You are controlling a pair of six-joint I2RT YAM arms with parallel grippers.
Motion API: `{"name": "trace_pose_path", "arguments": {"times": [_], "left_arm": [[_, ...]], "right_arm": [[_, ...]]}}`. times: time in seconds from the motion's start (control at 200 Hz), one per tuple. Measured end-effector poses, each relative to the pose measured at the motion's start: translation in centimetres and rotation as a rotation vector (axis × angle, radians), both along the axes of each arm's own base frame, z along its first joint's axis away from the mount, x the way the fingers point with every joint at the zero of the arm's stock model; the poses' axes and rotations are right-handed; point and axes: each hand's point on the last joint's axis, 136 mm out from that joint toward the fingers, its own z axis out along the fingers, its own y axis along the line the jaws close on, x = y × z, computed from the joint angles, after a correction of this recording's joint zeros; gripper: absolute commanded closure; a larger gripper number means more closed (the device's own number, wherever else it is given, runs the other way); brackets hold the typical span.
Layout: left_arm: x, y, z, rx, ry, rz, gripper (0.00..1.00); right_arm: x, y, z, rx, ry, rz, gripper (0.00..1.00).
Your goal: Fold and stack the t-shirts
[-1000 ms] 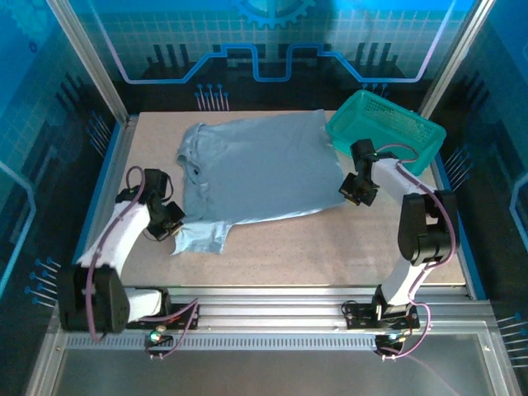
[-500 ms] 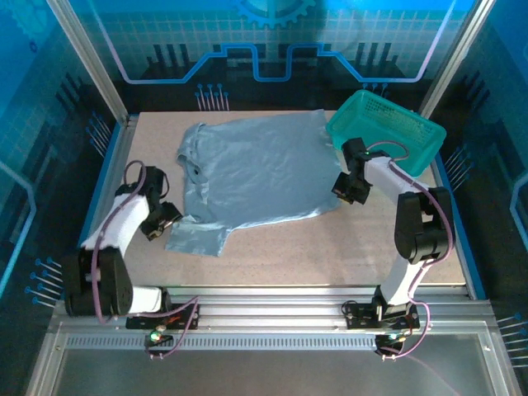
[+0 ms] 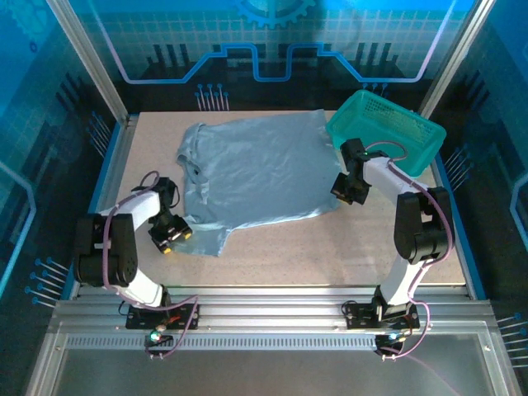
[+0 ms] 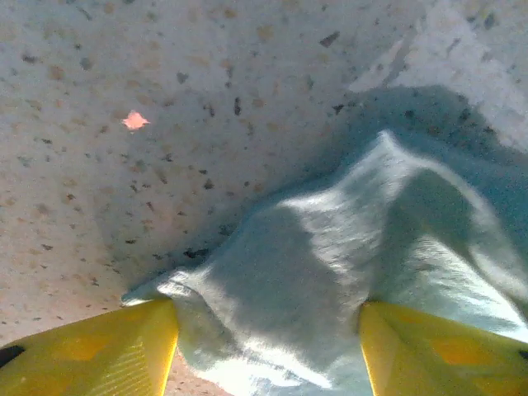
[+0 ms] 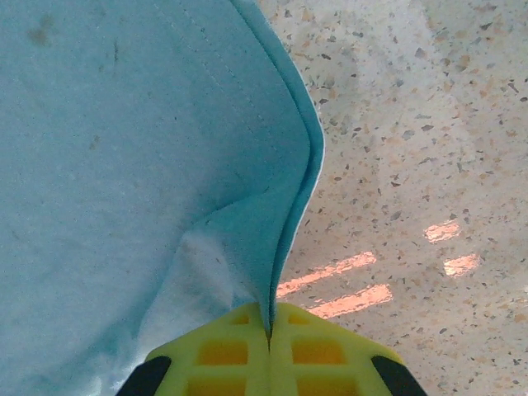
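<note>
One pale grey-blue t-shirt (image 3: 256,169) lies spread on the table, collar to the left and plain side up. My left gripper (image 3: 169,237) is at its near-left sleeve. In the left wrist view that gripper (image 4: 268,359) is open, with its yellow fingers (image 4: 107,351) wide apart and a bunched fold of the sleeve (image 4: 305,272) lying between them. My right gripper (image 3: 342,188) is at the shirt's right edge. In the right wrist view it (image 5: 270,330) is shut, pinching the hemmed edge of the t-shirt (image 5: 124,148).
A teal mesh basket (image 3: 386,128) stands at the back right corner, just behind my right arm. Bare speckled tabletop (image 3: 330,247) stretches along the front between the two arms. Metal frame posts and blue panels wall in the table.
My left arm has come down toward the table, and its gripper has shifted slightly nearer at the sleeve. My right gripper has moved a little left with the shirt's edge.
</note>
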Motion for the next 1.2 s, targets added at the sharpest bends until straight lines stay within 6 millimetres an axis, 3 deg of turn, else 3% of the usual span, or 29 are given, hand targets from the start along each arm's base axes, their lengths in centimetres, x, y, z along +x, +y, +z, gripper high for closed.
{"name": "trace_pose_path", "arguments": {"times": [0.13, 0.31, 0.385, 0.48, 0.585, 0.655, 0.715, 0.815, 0.91, 1.055, 1.201], "left_arm": [[1.2, -0.5, 0.1, -0.009, -0.018, 0.006, 1.0], [2.8, -1.1, 1.0, -0.004, -0.083, 0.016, 1.0], [4.0, -1.0, 3.3, 0.006, -0.167, 0.037, 1.0], [7.4, -0.4, 9.4, 0.027, -0.377, 0.079, 1.0], [11.2, 0.3, 19.6, 0.046, -0.704, 0.142, 1.0], [12.1, 0.9, 26.2, 0.053, -0.903, 0.183, 1.0], [11.9, 1.3, 30.6, 0.058, -1.036, 0.21, 1.0], [10.2, 1.9, 36.5, 0.069, -1.219, 0.248, 1.0], [7.5, 2.2, 41.1, 0.072, -1.361, 0.27, 1.0], [2.6, 2.2, 48.5, 0.068, -1.574, 0.265, 1.0], [-2.1, 2.1, 55.8, 0.066, -1.77, 0.256, 1.0]], "right_arm": [[-0.5, -0.1, -0.1, -0.001, 0.005, 0.0, 1.0], [-0.8, 0.1, 0.6, 0.005, -0.022, 0.013, 1.0], [-0.3, 0.8, 2.1, 0.026, -0.078, 0.037, 1.0], [0.7, 1.9, 5.4, 0.054, -0.183, 0.08, 1.0], [2.9, 3.4, 10.6, 0.095, -0.344, 0.128, 1.0], [4.3, 4.3, 15.1, 0.125, -0.48, 0.158, 1.0], [4.9, 4.8, 18.9, 0.145, -0.589, 0.177, 1.0], [4.5, 5.2, 24.7, 0.172, -0.755, 0.205, 1.0], [2.6, 5.1, 29.6, 0.197, -0.894, 0.226, 1.0], [-2.3, 4.4, 36.6, 0.229, -1.094, 0.258, 1.0], [-7.1, 3.4, 42.2, 0.255, -1.252, 0.277, 1.0]]}}
